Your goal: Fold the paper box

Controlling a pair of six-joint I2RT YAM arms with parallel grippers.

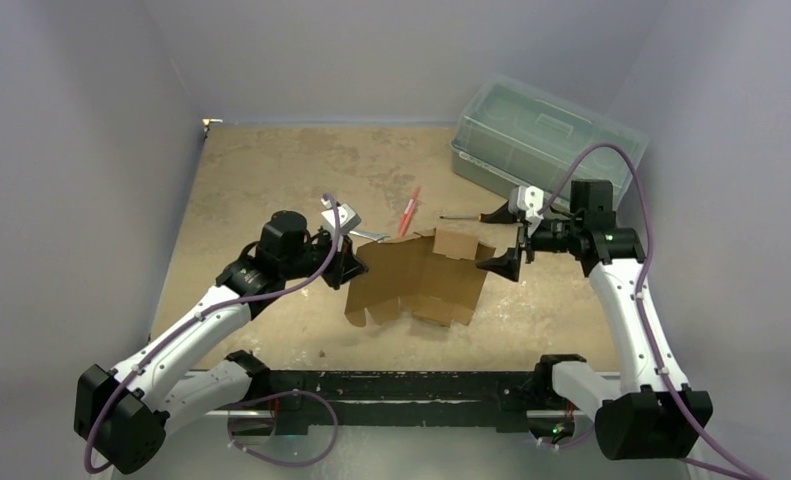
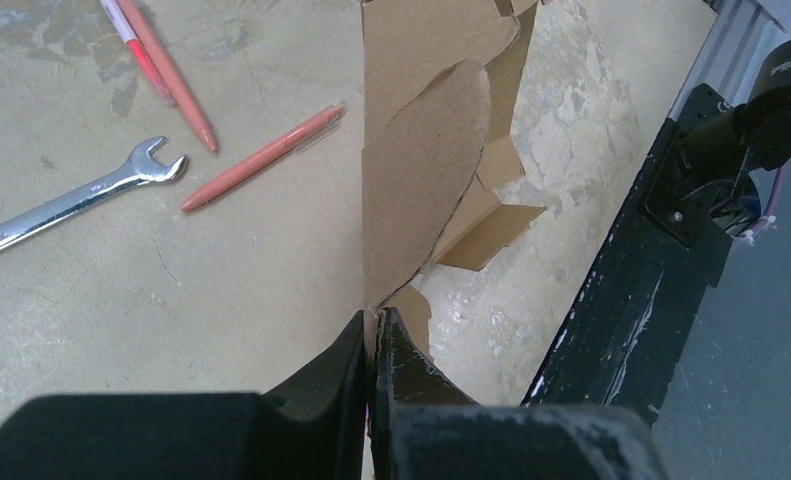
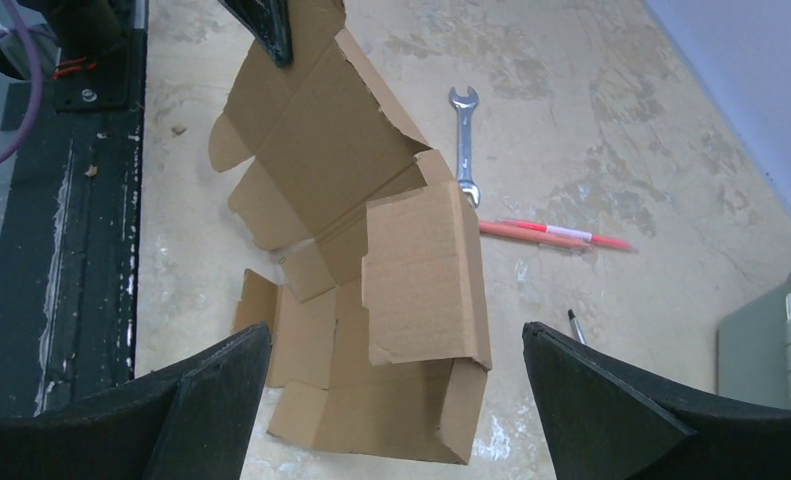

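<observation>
The paper box [image 1: 421,280] is a brown die-cut cardboard sheet, partly folded, lying mid-table with one end raised. My left gripper [image 1: 355,262] is shut on its left edge; in the left wrist view the left gripper [image 2: 376,328] pinches the thin cardboard [image 2: 421,170] edge-on. My right gripper [image 1: 493,240] stands open at the sheet's right end. In the right wrist view the right gripper [image 3: 393,340] hovers wide over a standing flap of the box [image 3: 416,275], touching nothing.
A translucent green lidded bin [image 1: 541,135] stands at the back right. A wrench [image 2: 81,195], red pens [image 2: 261,158] and a screwdriver [image 1: 461,215] lie behind the sheet. The black base rail [image 1: 401,385] runs along the near edge.
</observation>
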